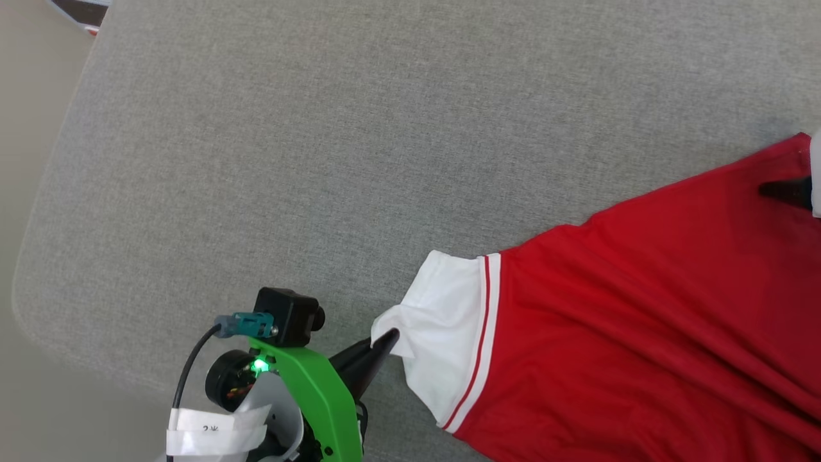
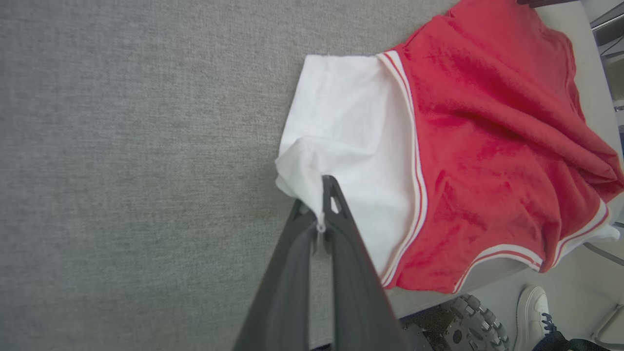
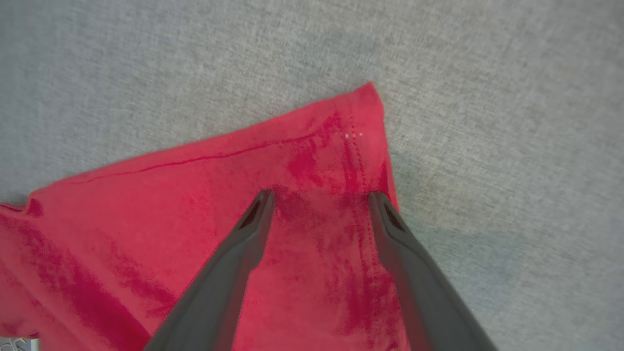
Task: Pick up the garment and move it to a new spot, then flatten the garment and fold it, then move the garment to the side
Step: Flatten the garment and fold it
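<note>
The garment [image 1: 648, 308] is a red T-shirt with a white sleeve [image 1: 449, 321] edged in red-white stripes. It lies stretched across the right half of the grey table [image 1: 308, 154]. My left gripper [image 1: 388, 337] is shut on the sleeve's corner. In the left wrist view the white cloth [image 2: 341, 131] is pinched between the closed fingers of that gripper [image 2: 325, 195]. My right gripper [image 3: 321, 197] stands open above a red hem corner [image 3: 360, 112], nothing between its fingers. A dark fingertip [image 1: 786, 190] of the right gripper shows at the head view's right edge. The print is hidden.
The table's rounded left edge [image 1: 32, 256] borders pale floor. The left and far parts of the grey cloth surface are bare. In the left wrist view the robot's wheel [image 2: 468, 321] and a person's white shoe [image 2: 531, 312] show below the table's near edge.
</note>
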### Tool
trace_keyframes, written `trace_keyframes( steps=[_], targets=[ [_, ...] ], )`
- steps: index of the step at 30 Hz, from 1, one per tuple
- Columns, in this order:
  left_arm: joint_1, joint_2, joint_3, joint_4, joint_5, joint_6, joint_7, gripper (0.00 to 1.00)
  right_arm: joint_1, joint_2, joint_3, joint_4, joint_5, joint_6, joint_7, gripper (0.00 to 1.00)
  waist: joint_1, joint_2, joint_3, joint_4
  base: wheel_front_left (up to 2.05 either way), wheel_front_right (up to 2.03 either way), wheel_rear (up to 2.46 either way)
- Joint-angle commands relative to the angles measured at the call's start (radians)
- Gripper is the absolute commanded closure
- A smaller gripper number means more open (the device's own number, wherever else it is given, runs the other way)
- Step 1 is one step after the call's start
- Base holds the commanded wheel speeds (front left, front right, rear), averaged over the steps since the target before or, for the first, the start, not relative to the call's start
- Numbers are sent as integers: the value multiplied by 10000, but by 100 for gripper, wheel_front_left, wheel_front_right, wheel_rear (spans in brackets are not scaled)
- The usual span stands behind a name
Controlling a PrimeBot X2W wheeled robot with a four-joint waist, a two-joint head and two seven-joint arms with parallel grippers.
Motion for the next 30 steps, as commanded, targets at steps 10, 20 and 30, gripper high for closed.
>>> trace_keyframes(
  steps=[10, 20, 30],
  targets=[
    [-263, -240, -86, 256, 117, -145, -177, 100, 441, -381, 856, 595, 230, -9, -5, 0, -1, -1, 408, 558, 0, 0, 0],
    [-278, -206, -14, 409, 72, -110, -226, 100, 575, -554, 1291, 588, 449, -9, -608, 100, -1, -1, 100, 436, 0, 0, 0],
    [-226, 28, 241, 450, 14, 42, -274, 100, 560, -789, 1501, 682, 1128, -9, -2043, 100, -1, -1, -902, -49, 0, 0, 0]
  ],
)
